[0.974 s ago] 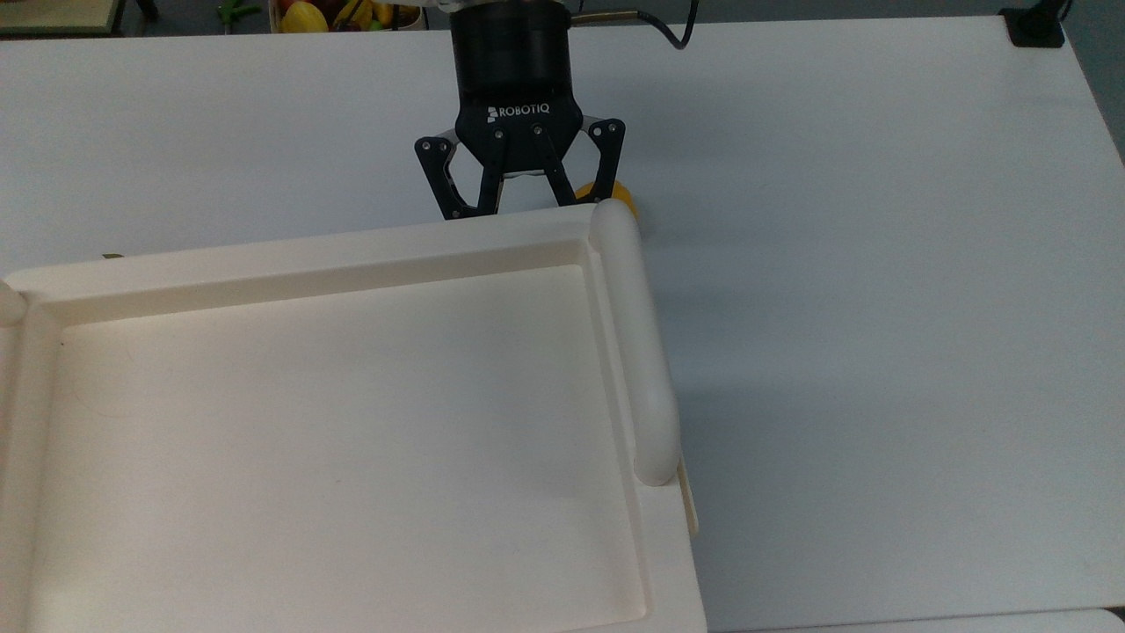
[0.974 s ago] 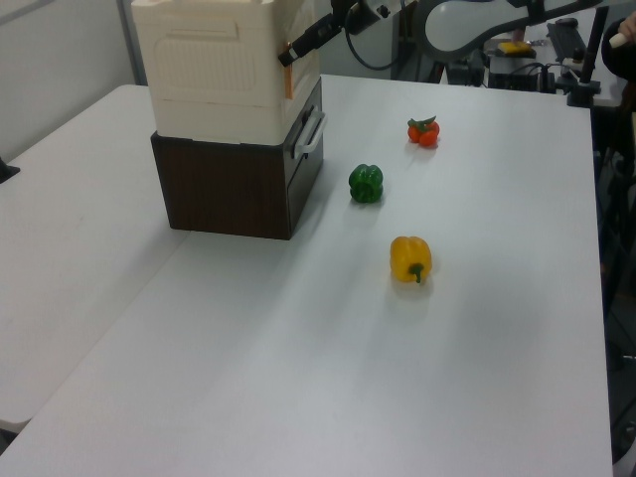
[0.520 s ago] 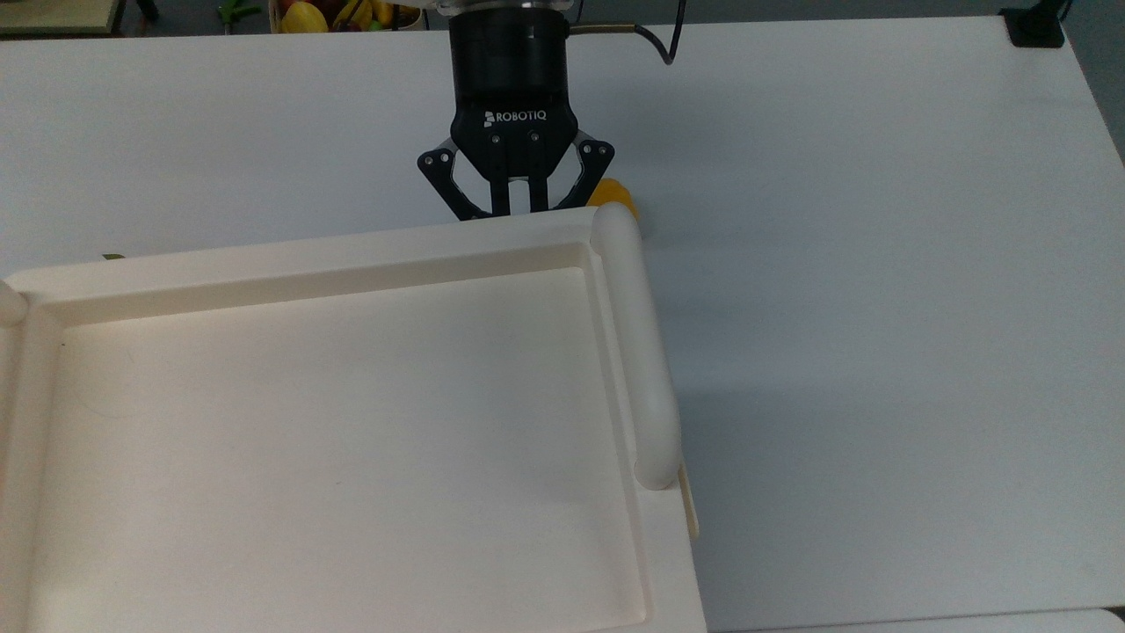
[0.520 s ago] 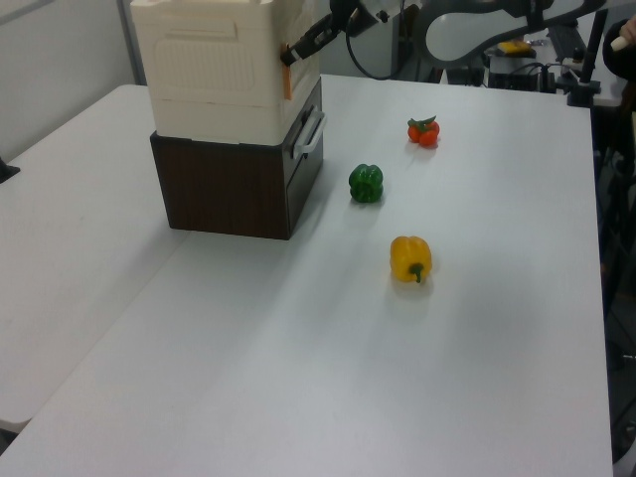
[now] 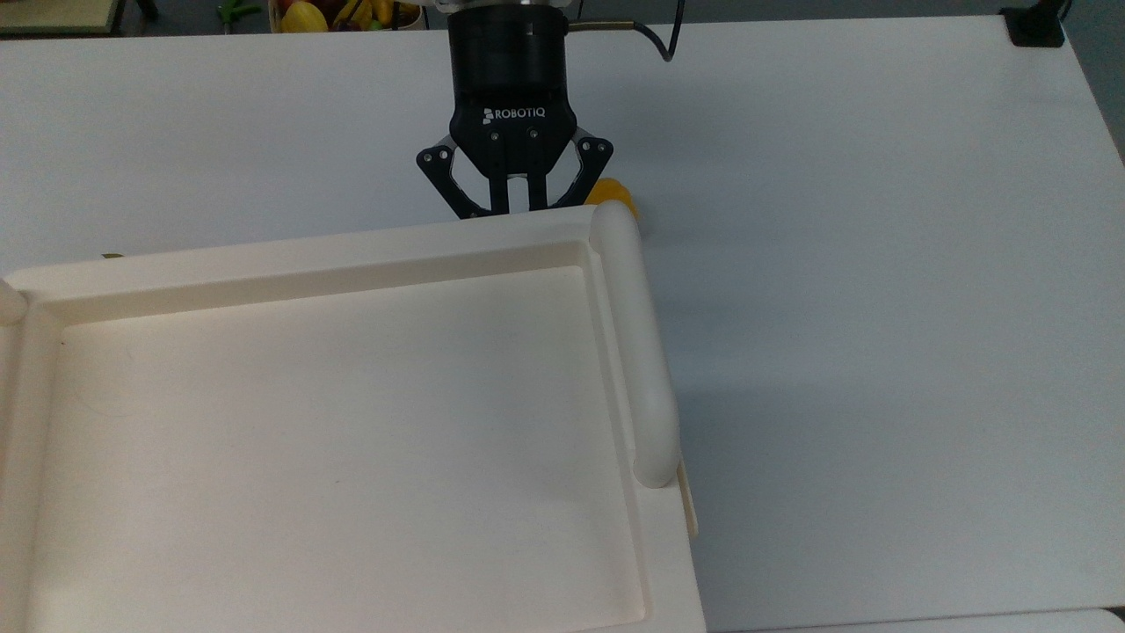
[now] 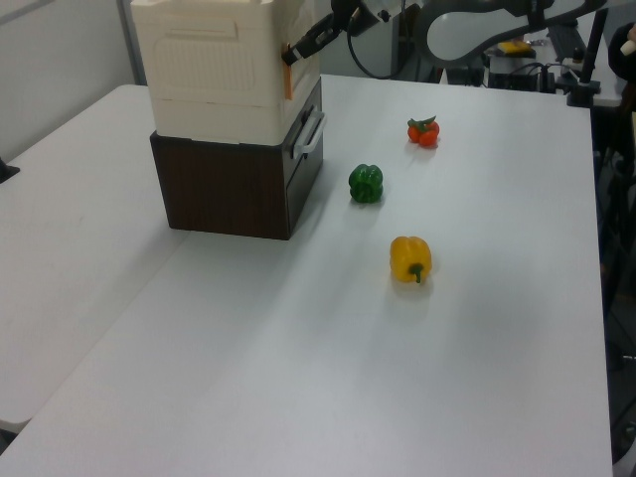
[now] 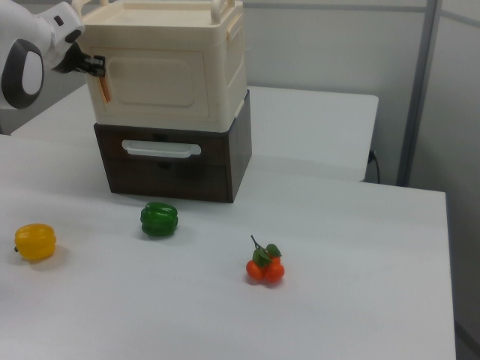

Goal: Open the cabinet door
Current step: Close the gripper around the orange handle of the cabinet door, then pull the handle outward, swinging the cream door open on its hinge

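Meeting the end effector [image 7: 96, 66], the cabinet door's [image 7: 154, 91] edge.

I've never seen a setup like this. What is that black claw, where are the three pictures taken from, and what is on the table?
The black claw is the gripper, the two-fingered hand of a robot arm. Its fingers are drawn together at the edge of the cabinet door, which looks closed. Whether they pinch the orange tab there, I cannot tell. The top view looks down on the cream cabinet. The left view and the right view look across the white table from two sides. The cabinet sits on a dark brown drawer unit. On the table lie a yellow pepper, a green pepper and some tomatoes.
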Robot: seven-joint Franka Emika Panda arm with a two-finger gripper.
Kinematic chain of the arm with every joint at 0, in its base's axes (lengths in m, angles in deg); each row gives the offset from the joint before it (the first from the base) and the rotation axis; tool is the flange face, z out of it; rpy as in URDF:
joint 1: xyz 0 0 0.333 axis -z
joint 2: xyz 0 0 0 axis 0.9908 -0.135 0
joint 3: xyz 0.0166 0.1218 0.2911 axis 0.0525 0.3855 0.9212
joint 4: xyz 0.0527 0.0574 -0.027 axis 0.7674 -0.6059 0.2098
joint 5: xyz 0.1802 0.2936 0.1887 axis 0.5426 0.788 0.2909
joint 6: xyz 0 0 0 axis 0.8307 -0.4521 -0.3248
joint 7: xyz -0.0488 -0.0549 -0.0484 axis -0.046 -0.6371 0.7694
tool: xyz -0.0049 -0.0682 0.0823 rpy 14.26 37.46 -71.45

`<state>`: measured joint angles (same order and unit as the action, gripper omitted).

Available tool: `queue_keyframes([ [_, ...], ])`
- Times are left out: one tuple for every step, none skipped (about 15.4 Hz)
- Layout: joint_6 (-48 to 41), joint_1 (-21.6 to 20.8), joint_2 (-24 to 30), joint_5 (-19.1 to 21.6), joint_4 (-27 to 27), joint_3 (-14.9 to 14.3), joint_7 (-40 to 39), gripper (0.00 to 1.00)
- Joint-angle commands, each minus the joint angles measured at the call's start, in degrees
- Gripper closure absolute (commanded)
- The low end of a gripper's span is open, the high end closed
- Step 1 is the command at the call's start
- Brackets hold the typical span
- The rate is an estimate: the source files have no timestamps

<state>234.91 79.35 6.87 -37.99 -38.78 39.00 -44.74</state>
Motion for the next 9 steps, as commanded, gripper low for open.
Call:
queue_keyframes([
  [-9.8, 2.2, 5.4, 0.5, -3.8, -0.1, 0.1, 0.93],
  [-12.9, 2.3, 6.4, 0.7, -3.8, -0.1, 0.2, 0.93],
  [-16.0, 2.4, 7.2, 1.3, -3.8, -0.1, 0.2, 0.93],
  [-19.0, 2.8, 7.9, 1.7, -3.8, -0.1, 0.1, 0.93],
  [-22.0, 3.1, 8.7, 1.8, -3.8, -0.1, 0.1, 0.93],
  [-25.0, 3.4, 9.7, 1.8, -3.8, -0.1, 0.1, 0.93],
  [-28.2, 3.8, 10.5, 1.8, -3.8, -0.1, 0.1, 0.93],
  [-31.9, 4.3, 11.5, 1.8, -3.8, -0.1, 0.1, 0.91],
  [-35.7, 4.8, 12.7, 1.8, -3.8, -0.1, -0.1, 0.90],
])
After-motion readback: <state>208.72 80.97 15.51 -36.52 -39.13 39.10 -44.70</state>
